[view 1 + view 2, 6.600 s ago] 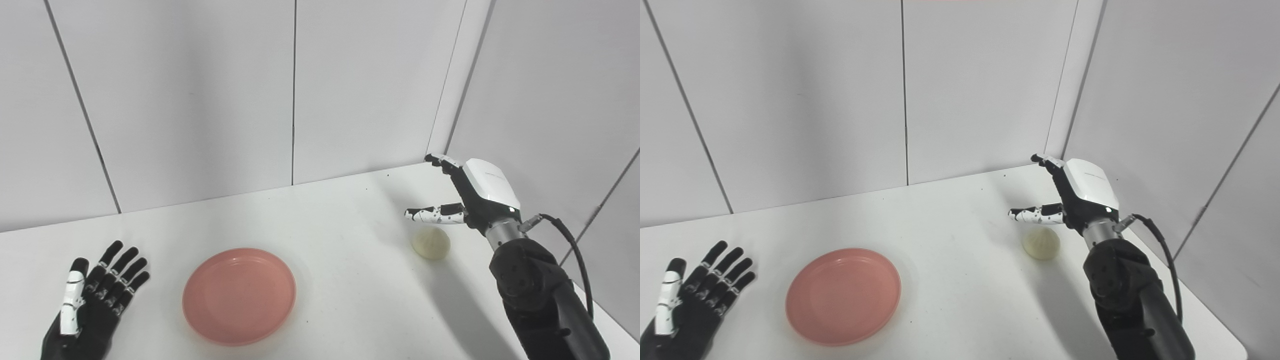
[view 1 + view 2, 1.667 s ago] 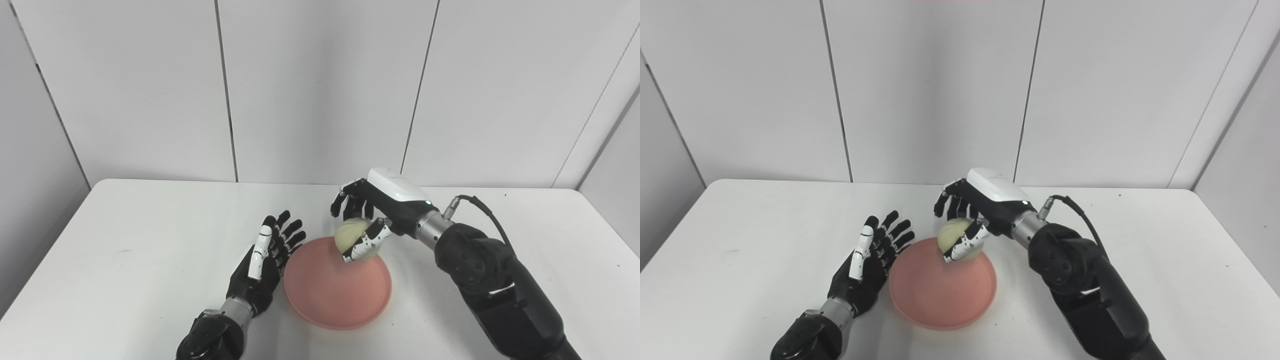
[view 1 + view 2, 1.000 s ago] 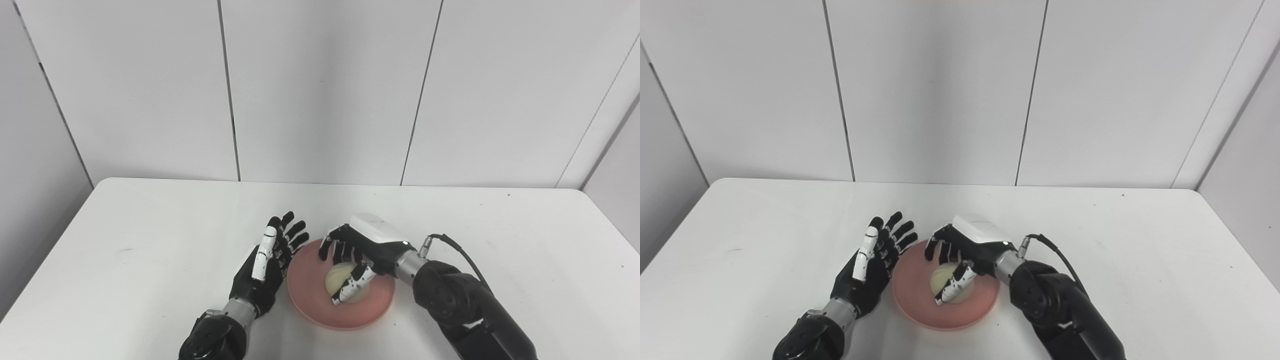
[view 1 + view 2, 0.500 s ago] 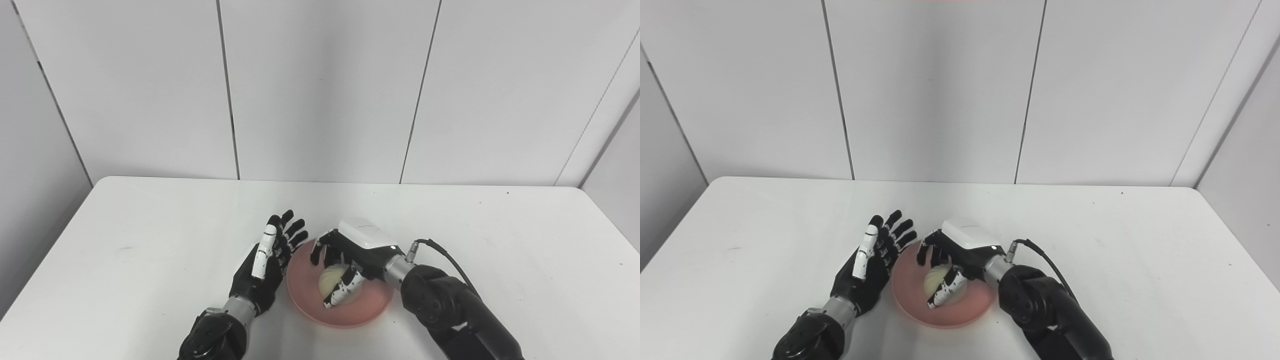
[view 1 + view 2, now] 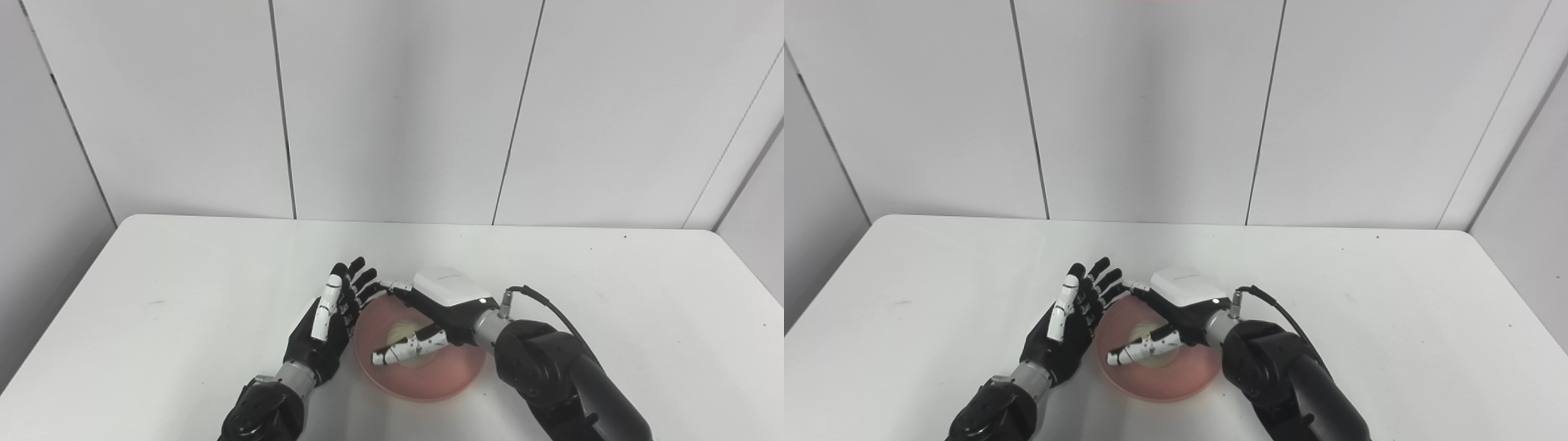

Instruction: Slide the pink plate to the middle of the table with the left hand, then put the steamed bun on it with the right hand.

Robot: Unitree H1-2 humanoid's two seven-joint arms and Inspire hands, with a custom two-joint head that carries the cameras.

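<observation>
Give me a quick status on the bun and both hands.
Right hand open over steamed bun, bun resting on pink plate. Left hand open beside plate. Nothing in the way.

Plate and bun near the middle of the table (image 5: 184,275)

The steamed bun (image 5: 404,334) lies on the plate (image 5: 453,380). The left robot hand (image 5: 327,324) stands just beside the plate's left rim; the right robot hand (image 5: 429,315) reaches in from the right, spread over the bun.

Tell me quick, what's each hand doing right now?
Left hand: open, holding nothing, beside the pink plate.
Right hand: open, fingers spread over the steamed bun lying on the plate.
</observation>
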